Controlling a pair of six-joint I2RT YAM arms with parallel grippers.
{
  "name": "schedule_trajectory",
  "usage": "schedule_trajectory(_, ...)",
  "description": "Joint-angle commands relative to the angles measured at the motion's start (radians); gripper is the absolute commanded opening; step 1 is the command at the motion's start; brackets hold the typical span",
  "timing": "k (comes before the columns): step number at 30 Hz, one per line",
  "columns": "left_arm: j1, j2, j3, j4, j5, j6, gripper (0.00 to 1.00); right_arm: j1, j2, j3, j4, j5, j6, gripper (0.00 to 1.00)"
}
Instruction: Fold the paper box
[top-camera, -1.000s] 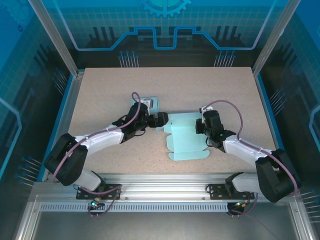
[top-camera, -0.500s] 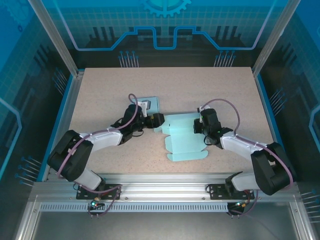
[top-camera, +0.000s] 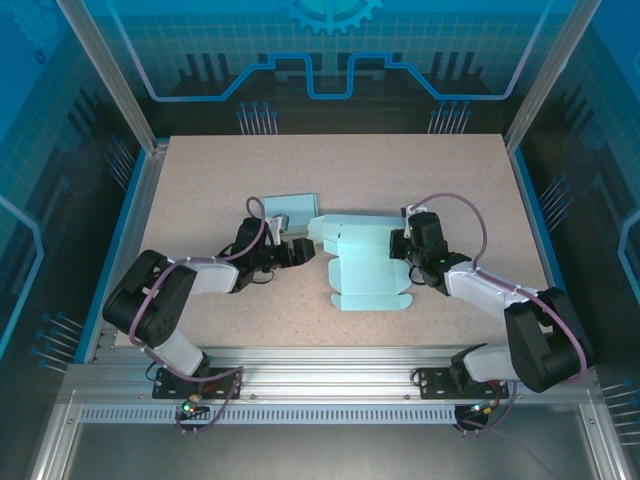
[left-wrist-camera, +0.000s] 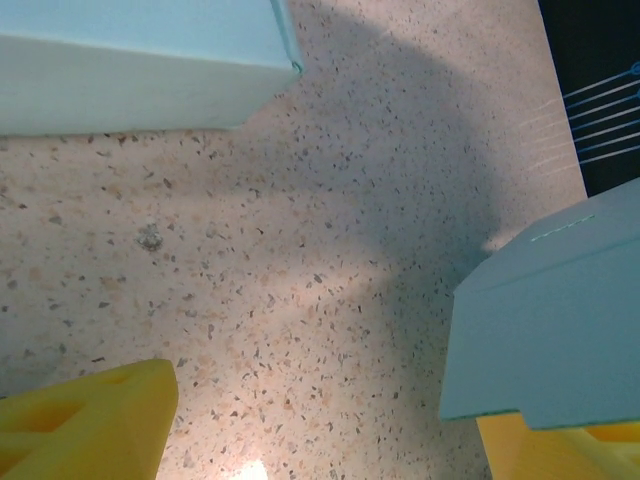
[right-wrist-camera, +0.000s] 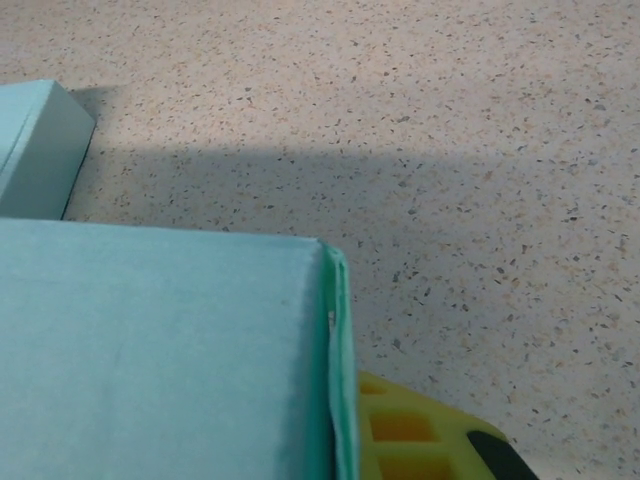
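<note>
Top external: the teal paper box (top-camera: 365, 275) sits partly folded, right jaws pinching its edge, left jaws wide apart.

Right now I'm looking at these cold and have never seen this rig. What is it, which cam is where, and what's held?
Two robot arms are bolted at the near edge of a speckled table. The wide picture comes from a fixed camera above and behind them. The other two come from a camera on each wrist, looking past that arm's own yellow fingers.

On the table lies a pale teal paper box, which looks partly folded. Farther back on the left is a smaller teal box.

The right hand is shut on the paper box's right edge. The left hand is open at the paper box's left corner. That corner lies over one finger and is not pinched.
</note>
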Motion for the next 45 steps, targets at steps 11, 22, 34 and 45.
schedule_trajectory(11, 0.0, -0.067, 0.025, 0.24, 0.008, -0.215, 0.84, -0.004, -0.03, -0.014, 0.034, -0.012, -0.044, 0.0)
schedule_trajectory(22, -0.001, -0.041, 0.014, 0.416, 0.008, -0.355, 0.88, 0.004, -0.037, -0.012, 0.037, -0.017, -0.041, 0.0)
schedule_trajectory(34, -0.004, -0.031, 0.031, 0.44, 0.131, -0.328, 0.99, 0.003, -0.03, -0.003, 0.028, -0.006, -0.046, 0.0)
schedule_trajectory(45, -0.048, -0.094, 0.085, 0.117, 0.097, -0.14, 0.99, 0.004, -0.025, 0.001, 0.038, -0.019, -0.032, 0.0)
